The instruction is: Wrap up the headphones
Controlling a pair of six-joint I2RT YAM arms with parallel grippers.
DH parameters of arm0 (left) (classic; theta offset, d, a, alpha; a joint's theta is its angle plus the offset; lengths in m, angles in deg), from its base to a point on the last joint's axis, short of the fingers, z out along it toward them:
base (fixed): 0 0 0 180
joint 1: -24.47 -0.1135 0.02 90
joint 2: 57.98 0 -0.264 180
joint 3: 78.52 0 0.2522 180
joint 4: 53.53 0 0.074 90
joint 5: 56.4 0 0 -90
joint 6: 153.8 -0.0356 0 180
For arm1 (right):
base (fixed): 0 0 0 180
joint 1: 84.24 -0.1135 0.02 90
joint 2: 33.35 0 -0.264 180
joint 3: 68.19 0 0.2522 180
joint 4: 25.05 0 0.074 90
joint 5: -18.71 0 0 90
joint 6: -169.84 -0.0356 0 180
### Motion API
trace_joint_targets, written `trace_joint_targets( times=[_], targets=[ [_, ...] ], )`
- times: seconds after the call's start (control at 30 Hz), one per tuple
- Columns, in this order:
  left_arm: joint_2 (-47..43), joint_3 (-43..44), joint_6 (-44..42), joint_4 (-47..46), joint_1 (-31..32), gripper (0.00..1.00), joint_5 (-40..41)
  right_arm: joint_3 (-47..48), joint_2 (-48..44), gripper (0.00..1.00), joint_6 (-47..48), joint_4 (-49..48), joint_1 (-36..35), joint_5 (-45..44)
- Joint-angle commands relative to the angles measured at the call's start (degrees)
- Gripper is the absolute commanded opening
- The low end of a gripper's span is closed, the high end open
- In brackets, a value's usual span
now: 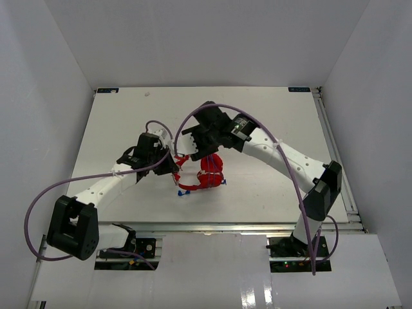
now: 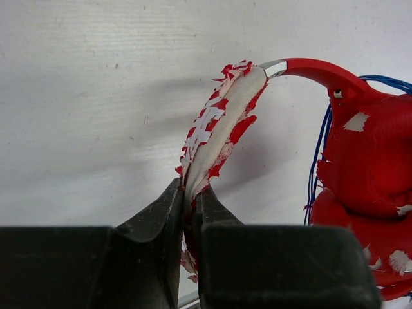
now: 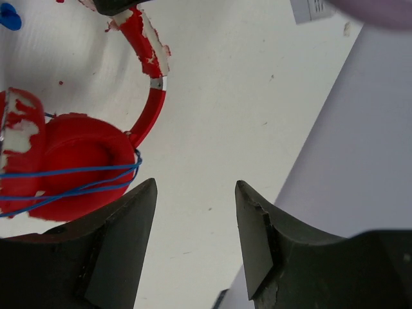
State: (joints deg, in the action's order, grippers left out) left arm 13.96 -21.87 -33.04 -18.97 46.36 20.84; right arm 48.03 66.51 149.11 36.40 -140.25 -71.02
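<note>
The red headphones (image 1: 207,175) lie at the middle of the white table, earcups folded together (image 2: 367,174). A thin blue cord (image 3: 77,174) runs in several turns round the earcups, and its blue plug (image 1: 181,193) lies on the table to their left. My left gripper (image 2: 191,193) is shut on the worn, peeling padded middle of the headband (image 2: 222,122), just left of the earcups (image 1: 174,166). Above and slightly behind the headphones, my right gripper (image 3: 195,183) stands open with only bare table between its fingers, and the earcups are in front of it, slightly to its right.
Thick purple arm cables (image 1: 193,116) arch over both arms. White walls (image 1: 58,96) enclose the table on three sides, and the right wall (image 3: 380,129) is far from my right gripper. A metal rail (image 1: 225,226) runs along the near edge.
</note>
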Motion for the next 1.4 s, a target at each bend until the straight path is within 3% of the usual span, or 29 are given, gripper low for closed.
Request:
trace_joint_targets(
  times=[0.0, 0.3, 0.53, 0.77, 1.13, 1.37],
  targets=[
    [4.6, 7.3, -0.2, -1.9, 0.2, 0.00, -0.6, -0.6, -7.0, 0.59, -10.6, 4.2, 8.8, 11.1],
    [19.0, 21.1, -1.2, -2.1, -0.4, 0.00, 0.5, -19.9, -20.9, 0.59, -18.5, 1.6, 26.4, 28.3],
    [27.7, 33.1, -1.9, -0.5, -1.1, 0.00, 1.9, -41.3, -34.5, 0.59, -24.2, -8.4, 29.5, 32.1],
    [32.0, 45.0, -2.6, 3.5, -1.3, 0.00, 0.9, -51.9, -40.9, 0.59, -28.2, -13.5, 31.8, 34.4],
    [28.3, 30.1, -3.3, -2.0, -1.3, 0.00, -1.6, -59.8, -45.8, 0.59, -32.4, -16.3, 32.5, 36.9],
    [28.2, 25.0, -4.3, -4.2, -1.3, 0.00, -2.2, -62.5, -48.8, 0.60, -33.4, -16.6, 33.8, 37.2]
  ],
)
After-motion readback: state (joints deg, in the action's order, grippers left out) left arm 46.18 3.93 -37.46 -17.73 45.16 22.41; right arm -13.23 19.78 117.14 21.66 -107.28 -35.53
